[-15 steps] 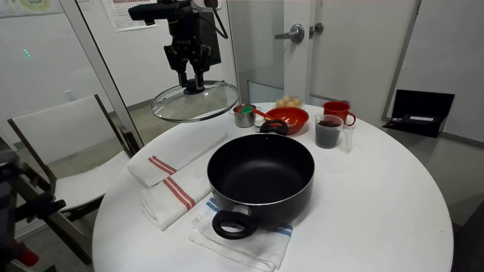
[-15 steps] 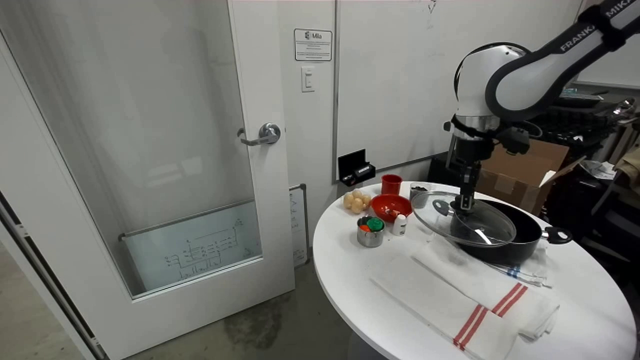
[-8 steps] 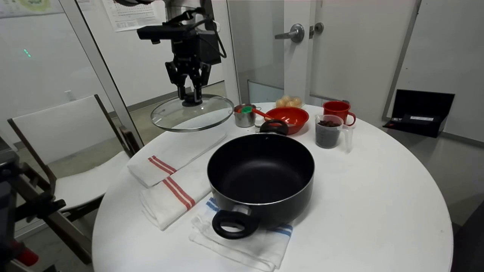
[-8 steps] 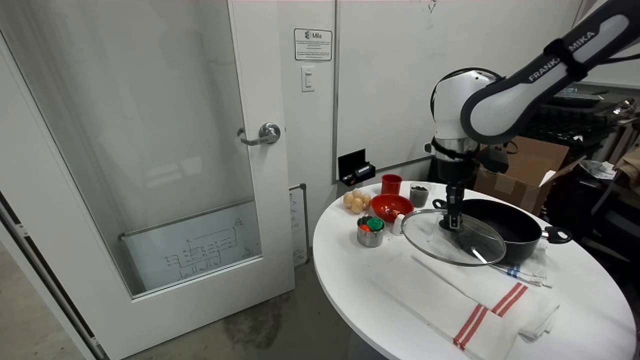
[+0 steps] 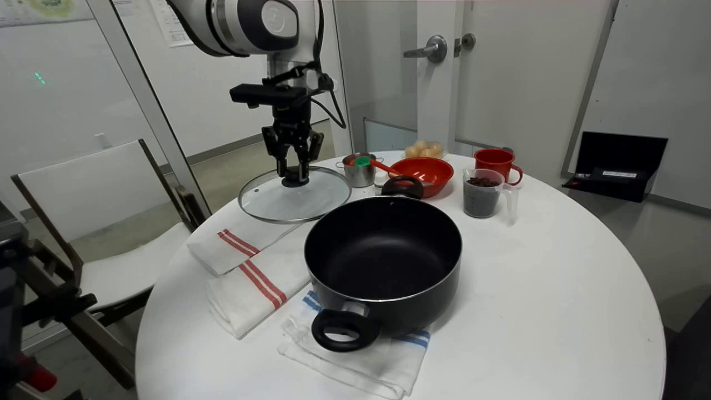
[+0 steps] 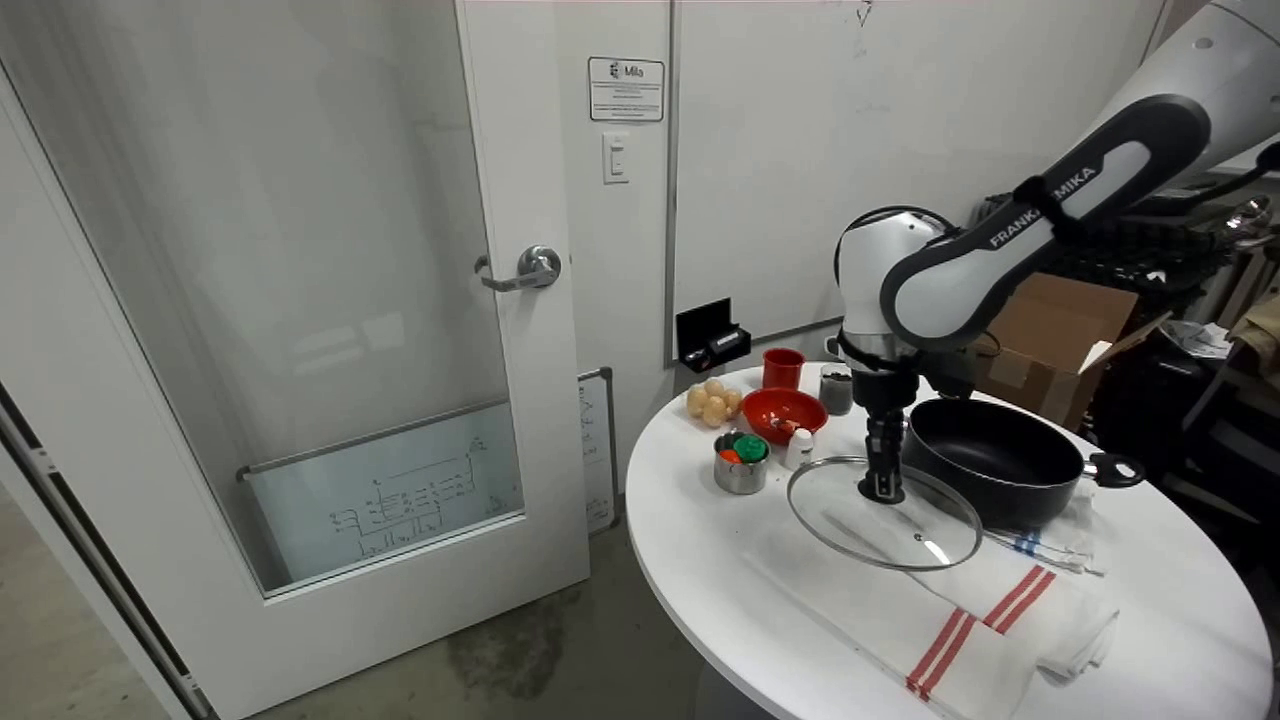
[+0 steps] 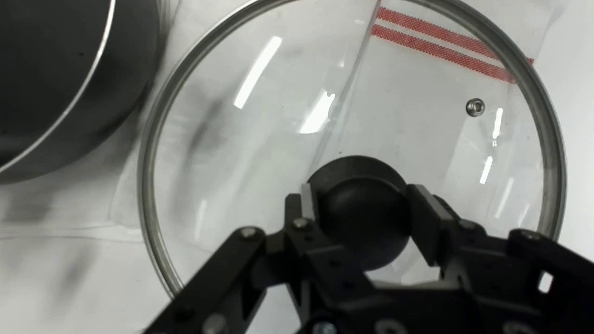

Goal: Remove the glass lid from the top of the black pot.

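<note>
The glass lid (image 5: 269,203) is clear and round with a metal rim and a black centre knob. It is level over the red-striped towels, beside the black pot (image 5: 416,311), in both exterior views. It does not touch the towels yet. My gripper (image 5: 293,173) points down with its fingers on both sides of the knob, shut on it. In the wrist view, the fingers (image 7: 361,204) press on the knob and the lid (image 7: 408,120) fills the middle. The pot (image 6: 1000,485) is uncovered with its inside showing, and part of it (image 7: 106,102) shows in the wrist view.
White towels with red stripes (image 5: 261,283) lie left of the pot; a blue-striped towel (image 5: 361,361) lies under it. A metal cup (image 5: 360,175), red bowl (image 5: 436,180), white bottle (image 6: 799,450), measuring cup (image 5: 480,200) and red mug (image 5: 494,160) stand behind on the round table (image 5: 555,311).
The gripper has lowered the lid and shifted it slightly sideways. The pot has not moved.
</note>
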`<move>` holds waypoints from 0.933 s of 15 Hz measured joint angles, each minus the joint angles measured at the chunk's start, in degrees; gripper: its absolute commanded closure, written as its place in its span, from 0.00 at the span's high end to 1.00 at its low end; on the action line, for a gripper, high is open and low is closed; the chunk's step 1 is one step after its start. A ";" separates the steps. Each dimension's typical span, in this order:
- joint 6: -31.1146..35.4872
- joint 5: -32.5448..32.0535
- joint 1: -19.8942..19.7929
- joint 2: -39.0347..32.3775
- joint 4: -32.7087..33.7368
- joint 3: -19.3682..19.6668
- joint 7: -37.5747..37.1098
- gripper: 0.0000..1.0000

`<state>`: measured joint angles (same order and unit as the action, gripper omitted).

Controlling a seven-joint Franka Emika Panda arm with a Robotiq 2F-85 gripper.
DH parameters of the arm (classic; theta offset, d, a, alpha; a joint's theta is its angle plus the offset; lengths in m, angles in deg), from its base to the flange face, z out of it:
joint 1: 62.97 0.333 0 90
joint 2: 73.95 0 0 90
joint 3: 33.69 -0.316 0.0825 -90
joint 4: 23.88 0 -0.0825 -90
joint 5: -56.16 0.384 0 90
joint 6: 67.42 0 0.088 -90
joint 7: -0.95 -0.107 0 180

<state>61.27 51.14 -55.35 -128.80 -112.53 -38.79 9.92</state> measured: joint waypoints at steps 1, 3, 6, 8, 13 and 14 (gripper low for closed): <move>0.00 0.03 -0.04 -1.29 1.30 -0.02 0.00 0.25; 0.00 0.05 -0.11 -3.61 3.72 -0.04 0.00 0.25; 0.00 0.05 -0.16 -7.27 7.06 0.20 0.00 0.25; 0.08 0.05 -0.16 -9.59 8.95 0.61 -0.08 0.25; 0.09 0.00 0.13 -12.41 11.68 1.23 -1.62 0.25; 0.11 0.00 0.16 -12.48 11.76 1.24 -1.93 0.25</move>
<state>61.38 51.14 -55.19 -141.28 -100.78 -37.55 7.99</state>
